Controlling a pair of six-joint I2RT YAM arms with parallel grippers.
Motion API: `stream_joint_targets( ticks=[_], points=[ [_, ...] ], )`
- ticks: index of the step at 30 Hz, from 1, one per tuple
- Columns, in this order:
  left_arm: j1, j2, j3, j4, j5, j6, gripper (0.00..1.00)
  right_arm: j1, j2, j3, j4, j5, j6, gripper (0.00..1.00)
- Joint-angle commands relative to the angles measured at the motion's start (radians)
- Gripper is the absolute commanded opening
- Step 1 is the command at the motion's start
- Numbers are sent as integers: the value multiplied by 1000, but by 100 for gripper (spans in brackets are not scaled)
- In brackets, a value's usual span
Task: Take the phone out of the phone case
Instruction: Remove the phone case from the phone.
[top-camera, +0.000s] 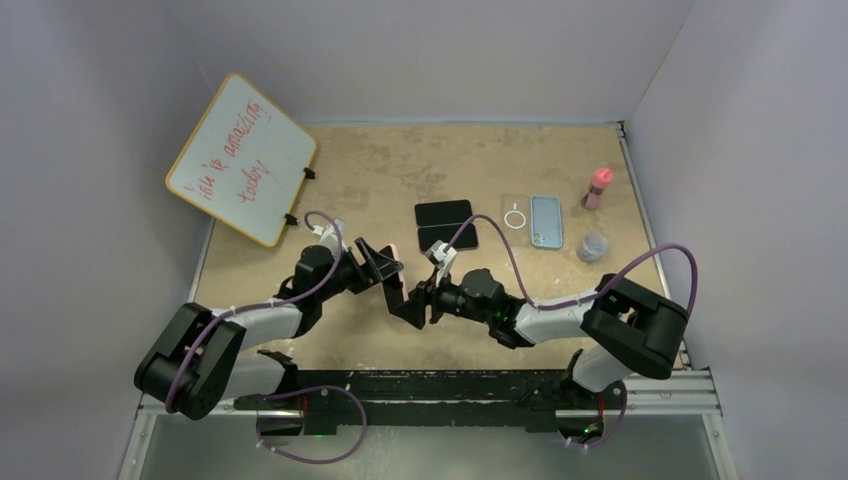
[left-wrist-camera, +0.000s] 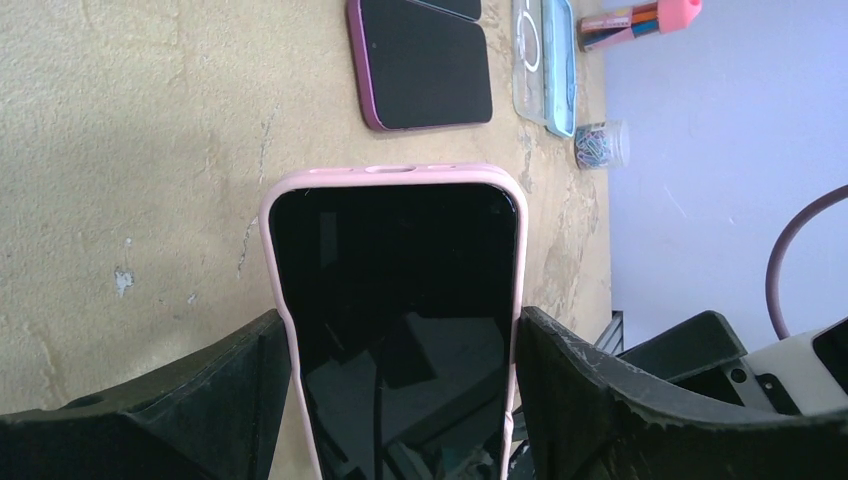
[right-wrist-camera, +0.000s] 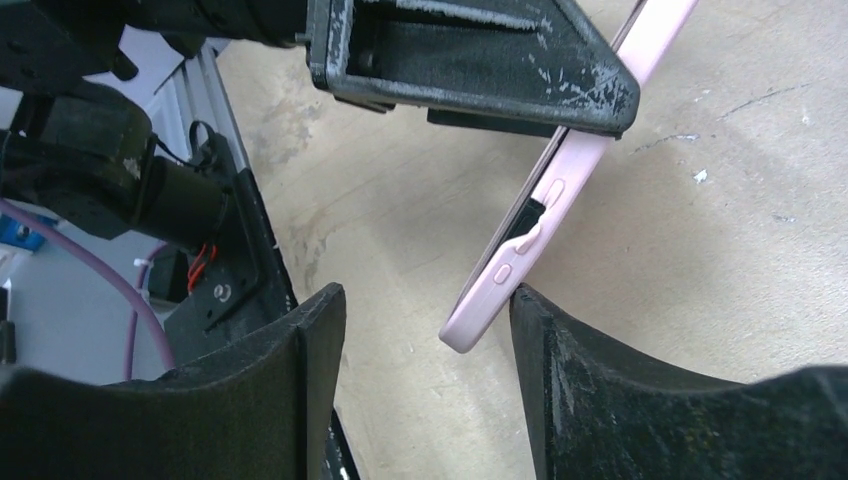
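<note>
My left gripper (left-wrist-camera: 400, 335) is shut on a black-screened phone (left-wrist-camera: 395, 300) in a pink phone case (left-wrist-camera: 390, 176), one finger pressed on each long side, holding it above the table. In the top view the two grippers meet in the middle, left gripper (top-camera: 378, 262) and right gripper (top-camera: 415, 300). My right gripper (right-wrist-camera: 428, 300) is open at the case's lower corner (right-wrist-camera: 480, 320); its right finger (right-wrist-camera: 560, 350) touches the pink edge and the left finger stands clear. A dark strip of phone edge (right-wrist-camera: 530, 213) shows at the case's side.
On the table beyond lie two dark phones (top-camera: 445, 225), a clear case with a ring (top-camera: 515, 218), a light blue case (top-camera: 546, 221), a pink-capped tube (top-camera: 597, 187) and a small jar (top-camera: 592, 246). A whiteboard (top-camera: 243, 158) leans at the back left.
</note>
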Motion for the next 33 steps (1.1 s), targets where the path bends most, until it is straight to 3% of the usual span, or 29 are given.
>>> stream_joint_targets(
  ticks=[1, 5, 15, 23, 33],
  points=[
    [-4, -52, 53, 35, 30, 27, 0, -2, -16, 12, -23, -59, -77, 61],
    [-4, -61, 62, 17, 38, 31, 0, -2, -7, 14, -20, -58, -94, 56],
    [-4, -55, 86, -9, 71, 56, 0, -9, 10, 19, 17, -63, -135, 31],
    [-4, -39, 126, -55, 122, 89, 0, -11, 35, 39, 50, -128, -254, 5],
    [-4, -26, 165, -105, 177, 126, 0, -9, 27, 111, 29, -296, -415, 0]
  ],
)
